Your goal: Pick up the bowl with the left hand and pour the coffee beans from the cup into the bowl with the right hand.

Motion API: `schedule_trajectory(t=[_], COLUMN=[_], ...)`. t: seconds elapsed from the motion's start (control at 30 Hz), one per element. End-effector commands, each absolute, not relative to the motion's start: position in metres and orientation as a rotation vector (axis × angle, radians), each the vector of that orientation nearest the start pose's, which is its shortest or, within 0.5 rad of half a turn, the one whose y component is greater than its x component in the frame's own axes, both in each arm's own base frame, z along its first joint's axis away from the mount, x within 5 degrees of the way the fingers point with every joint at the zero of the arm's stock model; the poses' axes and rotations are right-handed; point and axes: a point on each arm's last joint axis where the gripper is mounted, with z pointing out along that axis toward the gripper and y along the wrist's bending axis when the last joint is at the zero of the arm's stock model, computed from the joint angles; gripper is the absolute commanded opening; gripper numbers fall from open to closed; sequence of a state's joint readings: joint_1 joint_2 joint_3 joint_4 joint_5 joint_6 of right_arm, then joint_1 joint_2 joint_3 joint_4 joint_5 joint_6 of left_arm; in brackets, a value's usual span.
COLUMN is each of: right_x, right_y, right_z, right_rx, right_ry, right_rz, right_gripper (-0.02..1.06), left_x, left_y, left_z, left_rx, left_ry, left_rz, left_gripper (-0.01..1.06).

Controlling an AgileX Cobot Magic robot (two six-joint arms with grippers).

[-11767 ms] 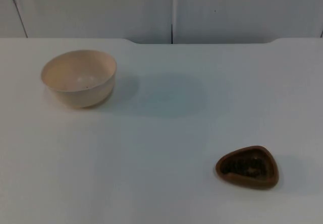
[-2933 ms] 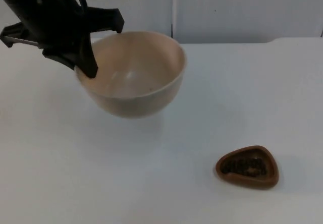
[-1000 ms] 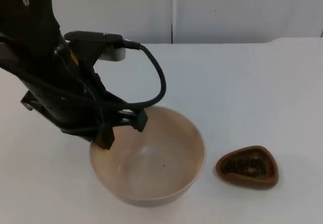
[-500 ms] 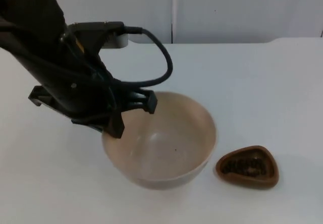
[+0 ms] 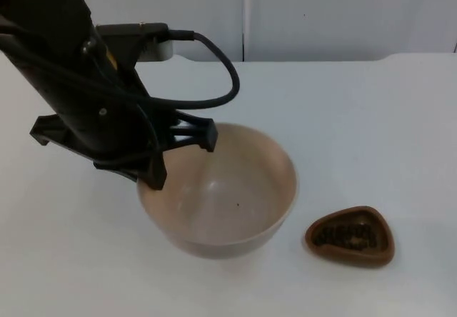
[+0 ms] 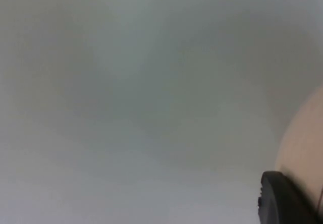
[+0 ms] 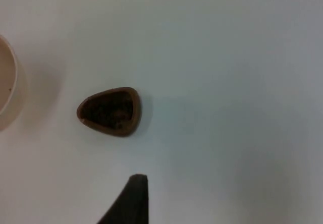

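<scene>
Our left gripper is pinching the rim of the big cream bowl, which has just one tiny dark speck inside and sits near the small brown cup full of coffee beans on the white table. Half a second ago the bowl was a bit closer to the cup. We see our right gripper's black fingertip hanging above the cup, but we cannot tell how wide that gripper is open.
</scene>
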State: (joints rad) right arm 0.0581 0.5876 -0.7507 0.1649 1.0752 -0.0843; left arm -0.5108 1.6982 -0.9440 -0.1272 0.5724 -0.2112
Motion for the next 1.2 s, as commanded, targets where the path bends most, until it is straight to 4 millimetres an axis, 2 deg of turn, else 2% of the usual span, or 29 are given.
schedule_trajectory(t=[0.0, 0.1, 0.13, 0.3, 0.53, 0.7, 0.97, 1.0, 1.17], right_x=[0.100, 0.123, 0.123, 0.161, 0.187, 0.197, 0.216, 0.216, 0.227], right_y=[0.020, 0.025, 0.025, 0.029, 0.035, 0.056, 0.101, 0.101, 0.131], right_z=[0.332, 0.334, 0.334, 0.332, 0.332, 0.329, 0.292, 0.292, 0.269], right_rx=[-0.152, -0.173, -0.173, -0.172, -0.211, -0.302, -0.366, -0.366, -0.305], right_ry=[2.416, 2.470, 2.470, 2.566, 2.606, 2.624, 2.753, 2.753, 2.781], right_rz=[0.217, 0.263, 0.263, 0.302, 0.317, 0.320, 0.079, 0.079, 0.097], right_gripper=[1.05, 1.05, 1.05, 1.05, 1.05, 1.05, 1.05, 1.05, 1.05], left_x=[0.273, 0.273, 0.273, 0.273, 0.273, 0.273, 0.273, 0.273, 0.273], left_y=[-0.159, -0.159, -0.159, -0.159, -0.159, -0.159, -0.159, -0.159, -0.159], left_z=[0.178, 0.178, 0.178, 0.179, 0.179, 0.179, 0.179, 0.179, 0.179], left_rx=[0.272, 0.266, 0.266, 0.268, 0.269, 0.270, 0.270, 0.270, 0.270], left_ry=[2.825, 2.826, 2.826, 2.824, 2.819, 2.819, 2.819, 2.819, 2.819], left_rz=[-0.283, -0.284, -0.284, -0.284, -0.284, -0.282, -0.282, -0.282, -0.282], left_gripper=[0.00, 0.00, 0.00, 0.00, 0.00, 0.00, 0.00, 0.00, 0.00])
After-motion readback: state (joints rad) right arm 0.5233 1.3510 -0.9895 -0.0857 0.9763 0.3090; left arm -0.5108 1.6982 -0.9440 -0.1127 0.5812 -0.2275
